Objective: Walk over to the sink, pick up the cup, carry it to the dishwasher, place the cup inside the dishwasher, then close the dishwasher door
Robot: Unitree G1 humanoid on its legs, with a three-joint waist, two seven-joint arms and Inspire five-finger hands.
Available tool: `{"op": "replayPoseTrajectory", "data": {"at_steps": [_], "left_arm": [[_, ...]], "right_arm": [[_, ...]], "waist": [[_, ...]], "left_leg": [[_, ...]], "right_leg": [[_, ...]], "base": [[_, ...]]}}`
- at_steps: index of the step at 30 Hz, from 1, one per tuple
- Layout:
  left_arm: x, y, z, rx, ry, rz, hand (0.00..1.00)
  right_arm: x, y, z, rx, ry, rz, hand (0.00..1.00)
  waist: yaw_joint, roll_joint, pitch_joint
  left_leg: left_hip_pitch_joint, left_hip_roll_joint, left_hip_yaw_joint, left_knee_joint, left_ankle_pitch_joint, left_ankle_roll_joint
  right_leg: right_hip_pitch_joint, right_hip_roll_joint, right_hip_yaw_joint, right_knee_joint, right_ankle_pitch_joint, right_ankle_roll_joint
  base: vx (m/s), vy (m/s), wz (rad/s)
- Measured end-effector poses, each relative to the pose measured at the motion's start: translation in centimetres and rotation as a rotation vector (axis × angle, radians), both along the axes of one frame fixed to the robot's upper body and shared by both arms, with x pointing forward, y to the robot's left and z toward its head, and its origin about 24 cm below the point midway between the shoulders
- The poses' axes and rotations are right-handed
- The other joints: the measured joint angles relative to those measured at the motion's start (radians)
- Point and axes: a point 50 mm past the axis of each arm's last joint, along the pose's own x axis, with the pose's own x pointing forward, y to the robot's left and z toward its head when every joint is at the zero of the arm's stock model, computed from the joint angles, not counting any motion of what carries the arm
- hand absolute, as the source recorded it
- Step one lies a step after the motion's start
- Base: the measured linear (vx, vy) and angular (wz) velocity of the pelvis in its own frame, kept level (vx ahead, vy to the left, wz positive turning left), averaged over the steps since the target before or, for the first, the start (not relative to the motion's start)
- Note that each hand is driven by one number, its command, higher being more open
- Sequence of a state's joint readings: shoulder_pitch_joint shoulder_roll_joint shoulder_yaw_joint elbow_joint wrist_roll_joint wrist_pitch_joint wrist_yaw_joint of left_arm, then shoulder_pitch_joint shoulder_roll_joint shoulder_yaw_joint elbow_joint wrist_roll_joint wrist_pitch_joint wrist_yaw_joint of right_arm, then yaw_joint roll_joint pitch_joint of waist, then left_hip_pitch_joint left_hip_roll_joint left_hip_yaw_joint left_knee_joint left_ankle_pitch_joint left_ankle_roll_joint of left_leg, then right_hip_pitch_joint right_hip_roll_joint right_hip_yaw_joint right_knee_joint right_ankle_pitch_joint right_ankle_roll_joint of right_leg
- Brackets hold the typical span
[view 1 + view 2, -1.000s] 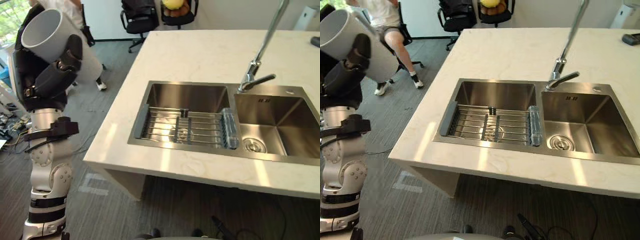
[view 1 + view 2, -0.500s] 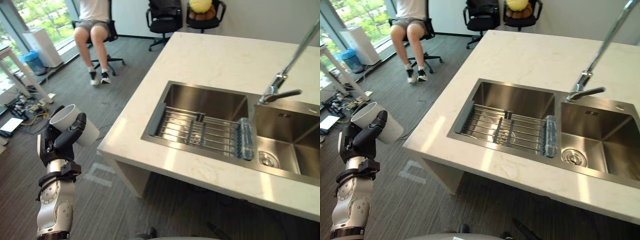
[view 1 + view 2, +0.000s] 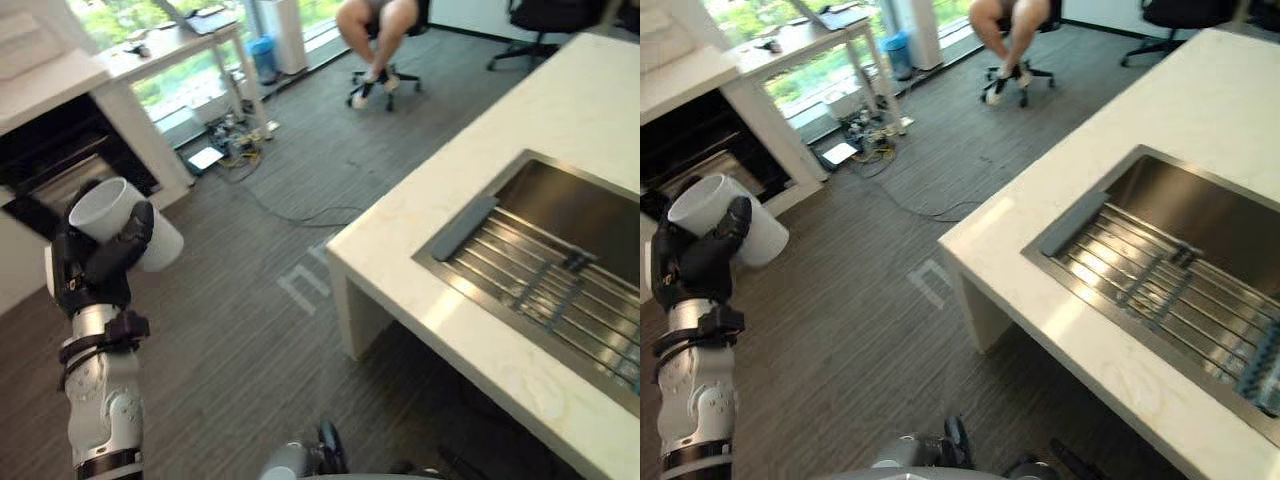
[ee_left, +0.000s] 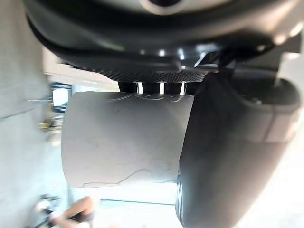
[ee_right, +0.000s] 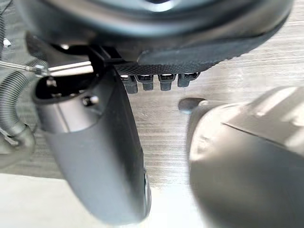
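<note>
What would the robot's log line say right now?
stage: carrying | left hand: curled round cup | cup: above floor, away from sink | right hand: empty

The thumb of the left robot hand hides a strip of the cup in the head views and one side of it in the left wrist view, while that hand's fingers are mostly lost behind the cup. The sink and the tabletop run off the right and bottom edges, and the top edge cuts the seated person down to legs and shoes. The dark recess under the white counter is cut by the left edge, its inside unreadable, and the bits on the desk are too small to tell.
</note>
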State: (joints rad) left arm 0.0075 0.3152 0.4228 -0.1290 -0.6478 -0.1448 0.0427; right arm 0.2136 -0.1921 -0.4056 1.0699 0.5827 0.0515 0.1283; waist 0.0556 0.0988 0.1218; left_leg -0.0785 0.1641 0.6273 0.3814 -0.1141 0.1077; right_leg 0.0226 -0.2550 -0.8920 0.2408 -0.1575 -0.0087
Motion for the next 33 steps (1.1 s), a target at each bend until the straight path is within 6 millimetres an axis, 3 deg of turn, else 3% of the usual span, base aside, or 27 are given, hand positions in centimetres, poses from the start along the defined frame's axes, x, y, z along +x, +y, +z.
{"op": "replayPoseTrajectory", "data": {"at_steps": [2,3,4,7,9,13,16,17,18,19,20,22,24,25,26,27,28,31,33], "left_arm": [[0.5,-0.7,0.5,0.005,-0.016,-0.025,0.00],[1.1,-1.9,1.2,0.018,-0.036,-0.070,0.00],[1.7,-3.2,1.6,0.036,-0.042,-0.122,0.00],[1.8,-4.8,1.4,0.063,-0.009,-0.187,0.00],[1.1,-4.4,0.4,0.052,0.054,-0.154,0.00],[-0.4,-2.3,0.0,0.039,0.094,-0.033,0.00],[-1.1,-1.2,0.1,0.069,0.110,0.027,0.00],[-1.1,-1.2,0.2,0.084,0.110,0.021,0.00],[-1.1,-1.2,0.3,0.092,0.104,0.012,0.00],[-1.2,-1.1,0.2,0.097,0.088,0.014,0.00],[-1.2,-1.0,0.0,0.090,0.087,0.020,0.00],[-0.9,-1.6,-1.4,0.048,0.118,0.005,0.00],[-0.4,-2.7,-2.5,0.028,0.154,-0.053,0.00],[-0.1,-3.4,-3.0,0.033,0.169,-0.097,0.00],[0.0,-3.6,-3.0,0.037,0.170,-0.116,0.00],[0.0,-4.1,-3.0,0.036,0.164,-0.139,0.00],[-0.2,-4.6,-3.2,0.025,0.166,-0.150,0.00],[-2.0,-4.6,-4.0,0.027,0.205,-0.127,0.00],[-3.4,-4.8,-5.4,-0.010,0.264,-0.117,0.00]], "right_arm": [[-0.1,-0.6,0.2,-0.019,-0.008,-0.011,1.00],[-0.1,-0.9,0.3,-0.026,-0.005,-0.015,1.00],[-0.4,-0.9,0.3,-0.018,0.002,-0.031,1.00],[-1.1,0.7,-0.2,0.029,0.038,-0.050,1.00],[-2.4,1.1,-0.3,0.042,0.078,-0.064,1.00],[-3.2,1.3,-0.4,0.065,0.130,-0.022,1.00],[-3.9,1.3,-0.3,0.041,0.154,0.047,1.00],[-4.1,1.3,-0.2,0.037,0.143,0.061,1.00],[-4.0,1.4,-0.2,0.036,0.132,0.080,1.00],[-3.8,1.7,-0.2,0.041,0.111,0.104,1.00],[-3.6,1.9,-0.2,0.043,0.092,0.124,1.00],[-2.9,2.7,-0.3,0.045,0.053,0.201,1.00],[-2.9,3.0,-0.3,0.054,0.051,0.213,1.00],[-2.9,3.0,-0.3,0.053,0.048,0.210,1.00],[-2.9,3.1,-0.4,0.056,0.051,0.210,1.00],[-2.4,3.5,-0.7,0.073,0.055,0.223,1.00],[-1.5,3.2,-0.8,0.067,0.045,0.256,1.00],[2.7,3.4,-0.6,0.062,-0.028,0.342,1.00],[6.4,5.1,-0.4,0.105,-0.094,0.416,1.00]], "waist": [[-0.008,0.012,-0.010],[-0.021,0.023,-0.017],[-0.044,0.018,-0.017],[-0.044,0.007,-0.016],[-0.022,-0.003,-0.024],[0.019,-0.011,-0.029],[0.036,-0.024,-0.030],[0.034,-0.032,-0.026],[0.031,-0.038,-0.026],[0.024,-0.045,-0.030],[0.023,-0.047,-0.030],[0.007,-0.063,-0.036],[-0.014,-0.066,-0.035],[-0.019,-0.072,-0.035],[-0.020,-0.084,-0.039],[-0.026,-0.111,-0.042],[-0.009,-0.108,-0.042],[0.043,-0.109,-0.039],[0.059,-0.104,-0.036]], "left_leg": [[0.096,0.033,0.007,-0.095,0.021,-0.055],[0.113,0.003,-0.012,-0.167,0.031,-0.105],[0.109,-0.030,-0.014,-0.209,0.033,-0.109],[0.138,-0.095,-0.056,-0.333,0.062,-0.100],[0.158,-0.131,-0.100,-0.396,0.085,-0.084],[0.149,-0.161,-0.172,-0.428,0.102,-0.058],[0.145,-0.210,-0.282,-0.444,0.118,-0.032],[0.150,-0.224,-0.350,-0.441,0.128,-0.014],[0.150,-0.224,-0.423,-0.436,0.134,-0.003],[0.134,-0.226,-0.524,-0.422,0.134,-0.001],[0.126,-0.228,-0.574,-0.415,0.135,0.001],[0.093,-0.265,-0.789,-0.386,0.131,0.020],[0.085,-0.289,-0.922,-0.370,0.129,0.022],[0.083,-0.288,-0.939,-0.364,0.129,0.022],[0.083,-0.289,-0.940,-0.366,0.128,0.016],[0.074,-0.288,-0.925,-0.352,0.136,-0.016],[0.058,-0.274,-0.909,-0.342,0.132,-0.038],[0.082,-0.240,-0.877,-0.376,0.148,-0.050],[0.118,-0.211,-0.786,-0.375,0.139,-0.065]], "right_leg": [[0.003,-0.042,-0.041,0.052,-0.010,0.015],[-0.002,-0.095,-0.084,0.125,-0.027,0.027],[0.011,-0.140,-0.145,0.170,-0.029,0.033],[0.049,-0.181,-0.224,0.196,-0.022,0.044],[0.091,-0.184,-0.268,0.165,0.011,0.071],[0.123,-0.172,-0.275,0.121,0.072,0.067],[0.147,-0.215,-0.151,0.194,0.109,0.011],[0.143,-0.226,-0.008,0.257,0.145,-0.034],[0.120,-0.222,0.127,0.310,0.167,-0.038],[0.092,-0.165,0.299,0.342,0.056,0.009],[0.080,-0.127,0.367,0.351,0.009,0.005],[-0.010,0.034,0.667,0.408,-0.113,-0.062],[-0.073,0.138,0.860,0.430,-0.147,-0.033],[-0.096,0.178,0.938,0.374,-0.122,-0.004],[-0.105,0.181,0.968,0.319,-0.067,0.007],[-0.112,0.172,1.000,0.299,-0.007,0.019],[-0.106,0.174,0.973,0.300,-0.005,0.023],[-0.093,0.170,0.885,0.271,0.005,0.039],[-0.024,0.153,0.736,0.185,0.009,0.046]], "base": [[0.00,0.175,0.68],[-0.06,0.256,1.26],[-0.07,0.261,1.37],[-0.07,0.195,1.00],[-0.04,0.122,0.59],[0.04,0.093,0.66],[0.08,0.083,1.38],[0.11,0.118,2.08],[0.12,0.050,2.57],[0.12,-0.026,2.16],[0.12,-0.075,2.46],[0.06,-0.098,2.65],[0.02,-0.114,2.81],[0.01,-0.114,2.65],[0.03,-0.112,2.43],[0.04,-0.141,1.89],[0.04,-0.147,1.41],[0.01,-0.129,-0.14],[-0.02,-0.080,-0.67]]}}
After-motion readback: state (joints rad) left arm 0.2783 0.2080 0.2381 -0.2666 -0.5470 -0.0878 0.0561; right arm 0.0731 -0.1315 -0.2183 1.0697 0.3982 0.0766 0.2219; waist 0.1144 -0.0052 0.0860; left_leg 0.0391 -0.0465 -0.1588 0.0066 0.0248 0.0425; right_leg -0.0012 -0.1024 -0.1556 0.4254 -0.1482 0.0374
